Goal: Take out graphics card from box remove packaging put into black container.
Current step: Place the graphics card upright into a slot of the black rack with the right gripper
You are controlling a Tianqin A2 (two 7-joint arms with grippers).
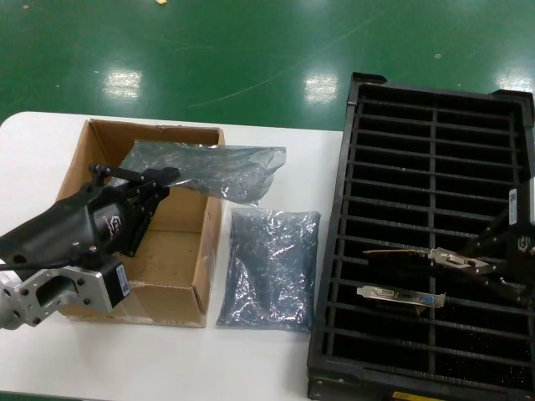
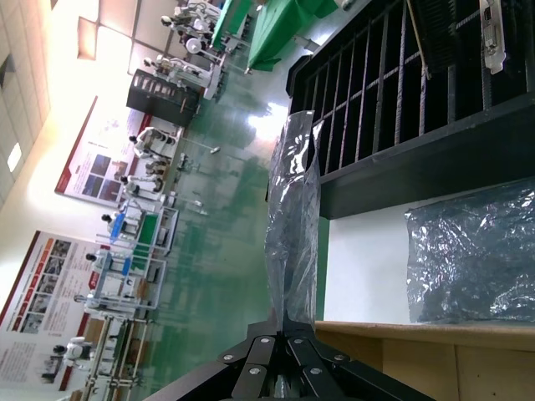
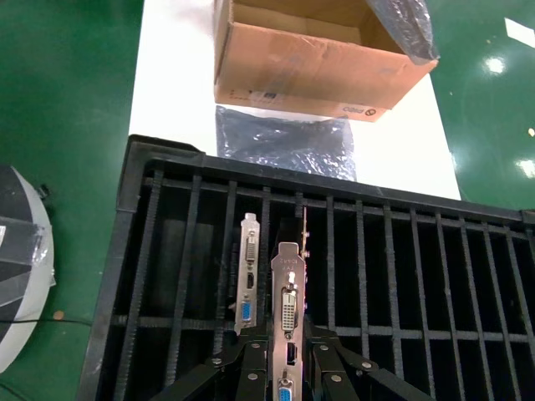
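Observation:
My left gripper (image 1: 161,178) (image 2: 288,320) is shut on one end of a crinkly grey packaging bag (image 1: 213,170) (image 2: 294,209), which hangs over the far right corner of the brown box (image 1: 180,251) (image 2: 418,355). Over the black container (image 1: 435,113) (image 3: 134,251), my right gripper (image 1: 493,269) (image 3: 288,355) is shut on the silver bracket of a graphics card (image 1: 414,251) (image 3: 289,292). The card stands on edge at a slot. A second graphics card (image 1: 401,295) (image 3: 247,276) sits in the neighbouring slot.
A second grey bag (image 1: 272,267) (image 2: 476,251) (image 3: 284,142) lies flat on the white table (image 1: 251,359) between box and container. Bare cardboard shows on the box floor. Green floor lies beyond the table's far edge.

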